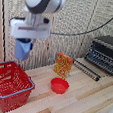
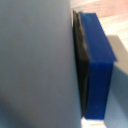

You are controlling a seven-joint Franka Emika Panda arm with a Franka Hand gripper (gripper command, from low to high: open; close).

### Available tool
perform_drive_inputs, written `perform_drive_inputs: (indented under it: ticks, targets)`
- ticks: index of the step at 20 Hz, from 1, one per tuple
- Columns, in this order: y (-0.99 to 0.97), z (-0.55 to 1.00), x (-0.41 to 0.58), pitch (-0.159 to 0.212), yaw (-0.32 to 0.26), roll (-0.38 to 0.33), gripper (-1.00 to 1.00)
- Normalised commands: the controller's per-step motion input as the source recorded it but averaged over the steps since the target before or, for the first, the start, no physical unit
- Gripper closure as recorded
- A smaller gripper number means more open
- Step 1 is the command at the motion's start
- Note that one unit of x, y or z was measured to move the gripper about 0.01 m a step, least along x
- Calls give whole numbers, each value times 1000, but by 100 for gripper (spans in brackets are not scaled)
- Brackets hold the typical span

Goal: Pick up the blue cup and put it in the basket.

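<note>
A: Blue cup (image 1: 22,49) was up in the air, held under the gripping mechanism (image 1: 24,45), clamped betw. its fingers. It hung above the red basket's (image 1: 12,85) far rim, toward the exterior view's right side of it, well clear of the rim.

B: Room around it?

A: Plenty. Open air betw. cup and basket. Orange box (image 1: 63,65) and small red bowl (image 1: 59,85) sat further to the exterior view's right on the wooden table (image 1: 82,103), apart from the basket. Toaster oven (image 1: 105,54) was at the far right w/ its door down. Basket sat near the table's left-front corner; its inside looked empty.

B: Cup itself?

A: Plain pale blue, no handle, slightly tapered. In wrist view it filled most of the frame as a smooth grey-blue wall (image 2: 35,65), pressed against a dark pad on one blue finger (image 2: 97,60). Other finger wasn't visible there.
</note>
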Motion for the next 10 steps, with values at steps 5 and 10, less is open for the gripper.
perform_drive_inputs:
  ticks: [5,10]
  targets:
    - [699,-847,161,12,14,-216,100]
    - [275,-450,254,0,2,-205,-100]
